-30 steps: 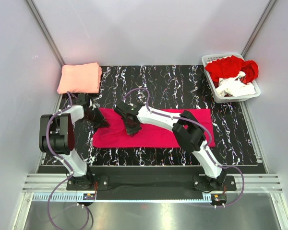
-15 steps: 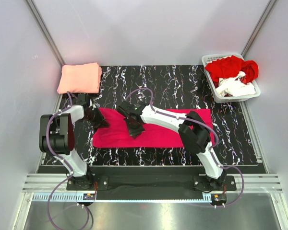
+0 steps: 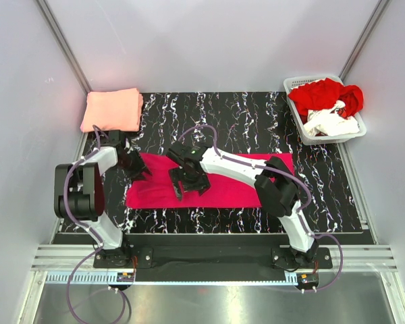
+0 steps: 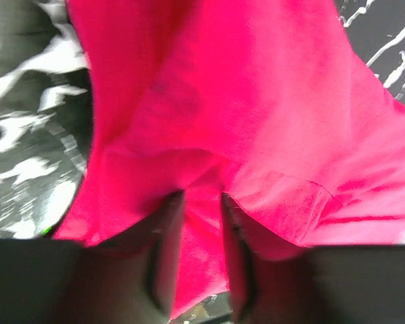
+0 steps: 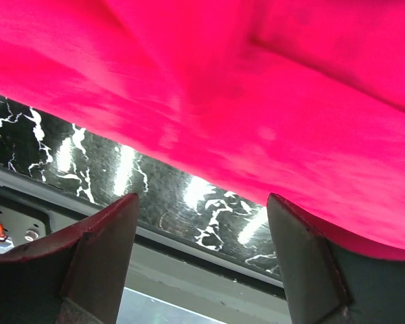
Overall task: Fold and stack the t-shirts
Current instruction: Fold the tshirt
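Note:
A vivid magenta t-shirt (image 3: 236, 189) lies folded into a long strip across the black marbled mat (image 3: 243, 121). My left gripper (image 3: 142, 172) is at the strip's left end. In the left wrist view its jaws (image 4: 202, 202) stand narrow with a fold of the magenta cloth (image 4: 256, 101) between them. My right gripper (image 3: 187, 185) hovers over the strip's left-middle, open wide. In the right wrist view nothing lies between its fingers (image 5: 202, 202), and the shirt (image 5: 256, 81) fills the space above them. A pale salmon t-shirt (image 3: 112, 110) lies folded at the back left.
A white slatted basket (image 3: 362, 127) at the back right holds a red tee (image 3: 320, 94) and a white tee (image 3: 332, 123). Grey walls close in both sides. A metal rail (image 3: 209, 260) runs along the near edge by the arm bases.
My right gripper has gone from shut to wide open, let go of the magenta cloth and shifted slightly nearer. The shirt's left part has settled flatter. The left arm has stayed put.

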Controlling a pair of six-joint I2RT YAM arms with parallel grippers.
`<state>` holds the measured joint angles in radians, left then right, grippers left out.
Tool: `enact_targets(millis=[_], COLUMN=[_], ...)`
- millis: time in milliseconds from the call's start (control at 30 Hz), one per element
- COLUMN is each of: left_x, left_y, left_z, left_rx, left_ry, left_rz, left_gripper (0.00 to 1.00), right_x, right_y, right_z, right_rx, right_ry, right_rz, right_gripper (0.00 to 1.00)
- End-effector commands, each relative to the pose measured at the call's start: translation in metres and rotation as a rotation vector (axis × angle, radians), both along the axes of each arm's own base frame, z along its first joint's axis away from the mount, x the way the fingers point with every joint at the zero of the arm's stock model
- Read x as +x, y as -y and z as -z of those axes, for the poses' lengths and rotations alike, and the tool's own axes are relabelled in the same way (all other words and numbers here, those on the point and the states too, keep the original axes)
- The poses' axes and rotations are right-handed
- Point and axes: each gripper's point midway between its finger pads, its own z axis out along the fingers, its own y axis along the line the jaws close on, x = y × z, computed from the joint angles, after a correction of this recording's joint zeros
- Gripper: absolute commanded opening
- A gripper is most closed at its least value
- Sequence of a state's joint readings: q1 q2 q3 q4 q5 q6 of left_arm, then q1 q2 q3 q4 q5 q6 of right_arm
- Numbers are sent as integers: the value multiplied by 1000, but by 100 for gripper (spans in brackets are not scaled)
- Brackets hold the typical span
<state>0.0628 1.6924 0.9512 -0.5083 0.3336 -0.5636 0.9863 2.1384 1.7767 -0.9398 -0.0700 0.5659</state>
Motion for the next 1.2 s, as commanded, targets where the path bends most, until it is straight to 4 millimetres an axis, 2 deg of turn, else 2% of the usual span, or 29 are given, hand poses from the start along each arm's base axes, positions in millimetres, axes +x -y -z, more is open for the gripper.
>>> enact_targets(millis=[0,67,100,167,200,233,300,333,400,433,500,533,600,667,700,733,867,933,967,1000,1033,1067,1100,1133,1167], left_x=[1,-1,-6,-12,-17,-23,-32,-41,-45,-54,-56,-63,-65,-64,-65,-63,-54,-36,-34,-17,-10,-7,16,26,30], left_y=[-28,-34,-35,-38,-34,-36,-16,-8,10,17,33,40,54,63,68,70,72,75,74,78,78,78,83,84,84], left_z=[-32,-48,-62,-74,-84,-83,-84,-74,-65,-52,-38,-28,-13,-3,0,2,20,16,24,16,16,24,11,10,21], left_rx=[183,227,243,292,302,307,289,261,227,202,180,158,134,116,112,108,131,147,163,164,173,184,184,195,212], left_ry=[64,95,120,141,168,163,184,157,161,131,120,91,72,56,49,45,1,21,-10,16,18,-16,28,33,-8], left_rz=[-10,-17,-23,-24,-17,-33,9,10,40,44,71,75,101,105,115,117,137,151,158,161,169,177,176,186,197], left_gripper=[41,43,43,45,45,45,42,42,41,41,40,39,38,37,37,37,36,35,35,35,35,35,35,35,35], right_x=[26,39,54,69,86,93,116,125,142,142,144,138,132,116,111,103,83,64,57,44,37,30,16,0,-10], right_y=[20,30,41,50,63,66,83,88,102,106,110,115,112,116,112,117,115,112,111,108,106,102,88,84,73], right_z=[-40,-51,-55,-61,-62,-61,-56,-48,-37,-22,-8,6,16,30,32,33,19,19,19,17,15,13,10,12,10], right_rx=[30,52,57,75,76,80,73,61,36,18,10,-9,12,9,39,35,104,149,166,197,214,229,261,264,277], right_ry=[95,113,127,137,147,143,151,144,160,140,128,102,74,23,8,0,-34,-101,-127,-152,-166,-188,-207,-232,-257], right_rz=[23,49,70,94,124,132,166,174,200,202,206,204,202,210,208,214,232,233,252,249,253,275,251,244,258], right_gripper=[84,83,83,84,83,83,83,83,82,81,81,80,79,79,78,76,77,77,77,77,77,77,77,77,77])
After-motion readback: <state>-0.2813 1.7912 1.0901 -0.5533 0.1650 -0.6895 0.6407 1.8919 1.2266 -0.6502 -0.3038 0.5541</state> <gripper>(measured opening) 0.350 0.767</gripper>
